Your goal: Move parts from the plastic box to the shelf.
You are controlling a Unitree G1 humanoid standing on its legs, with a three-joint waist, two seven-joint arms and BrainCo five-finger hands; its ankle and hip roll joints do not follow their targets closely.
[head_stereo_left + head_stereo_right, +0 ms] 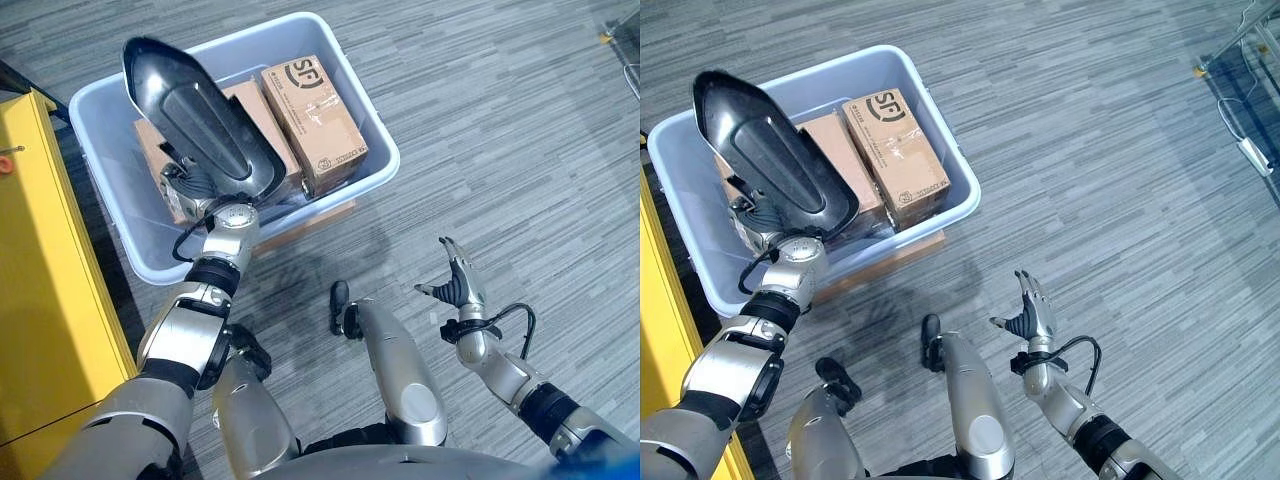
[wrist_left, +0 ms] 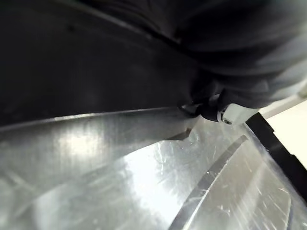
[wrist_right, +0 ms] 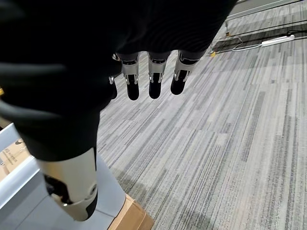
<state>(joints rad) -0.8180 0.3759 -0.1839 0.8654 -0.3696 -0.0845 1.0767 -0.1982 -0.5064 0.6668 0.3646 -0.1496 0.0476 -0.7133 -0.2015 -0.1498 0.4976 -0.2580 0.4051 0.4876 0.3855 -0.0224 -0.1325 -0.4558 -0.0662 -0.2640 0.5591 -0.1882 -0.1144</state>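
A long black moulded part (image 1: 200, 110) is raised over the pale blue plastic box (image 1: 385, 150), tilted with its narrow end up and away from me. My left hand (image 1: 192, 186) grips its lower end from beneath, fingers curled on it; the same part (image 1: 770, 150) and left hand (image 1: 758, 216) appear in the right eye view. Very close in the left wrist view, the part's dark glossy surface (image 2: 96, 67) is seen. Brown cardboard cartons (image 1: 315, 115) lie in the box. My right hand (image 1: 461, 284) hangs over the carpet to the right, fingers (image 3: 153, 84) straight, holding nothing.
The yellow shelf (image 1: 45, 290) stands along my left side, close to the box. A flat piece of cardboard (image 1: 322, 216) sticks out under the box's near edge. Grey striped carpet (image 1: 520, 150) spreads to the right, with a cable and a metal frame (image 1: 1250, 90) at the far right.
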